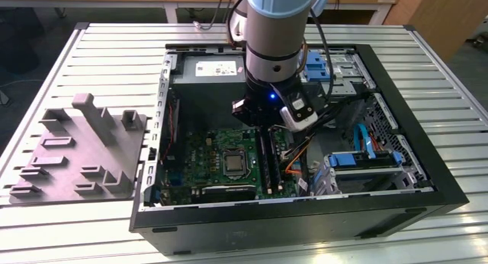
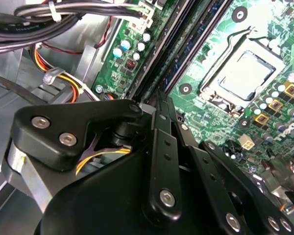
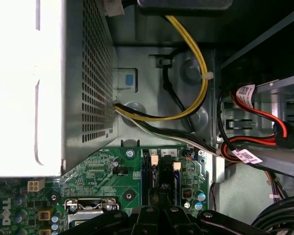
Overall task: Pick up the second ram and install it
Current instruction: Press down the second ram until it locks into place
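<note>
Thick cylindrical arm (image 1: 268, 41): pale blue cap, grey joint, silver band, black wrist with small blue light and white-grey box; black cables alongside. Tool (image 2: 161, 147): matte black, rounded linkage plates, silver screws, yellow wire behind a plate in the second wrist view.

The worktop (image 1: 91, 52) is pale grey, ribbed in parallel slats. A matte grey moulded tray (image 1: 76, 155) lies on it. The computer case (image 1: 305, 218) is black outside, silvery within. The motherboard (image 1: 221, 155) is green with a silver processor socket (image 2: 245, 73). Drive brackets (image 1: 358, 159) are bright blue. Cables (image 3: 196, 93) run yellow, red, black and white. The gripper (image 2: 161, 161) is matte black, with a blue light at its wrist.
</note>
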Action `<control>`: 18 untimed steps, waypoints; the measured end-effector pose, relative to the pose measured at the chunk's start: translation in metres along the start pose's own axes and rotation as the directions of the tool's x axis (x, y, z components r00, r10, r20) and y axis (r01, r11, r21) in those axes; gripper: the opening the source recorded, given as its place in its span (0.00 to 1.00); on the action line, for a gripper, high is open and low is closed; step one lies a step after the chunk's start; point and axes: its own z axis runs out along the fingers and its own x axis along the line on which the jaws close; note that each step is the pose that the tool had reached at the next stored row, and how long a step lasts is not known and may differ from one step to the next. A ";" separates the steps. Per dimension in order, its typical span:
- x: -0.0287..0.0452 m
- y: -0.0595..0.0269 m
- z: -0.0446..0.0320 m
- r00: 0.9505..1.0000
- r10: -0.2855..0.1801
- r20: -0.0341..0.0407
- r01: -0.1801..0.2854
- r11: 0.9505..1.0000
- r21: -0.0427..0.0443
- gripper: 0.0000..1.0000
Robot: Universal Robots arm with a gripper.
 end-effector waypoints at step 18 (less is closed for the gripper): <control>0.0011 0.0021 0.0042 1.000 0.000 0.000 0.000 1.000 0.000 0.10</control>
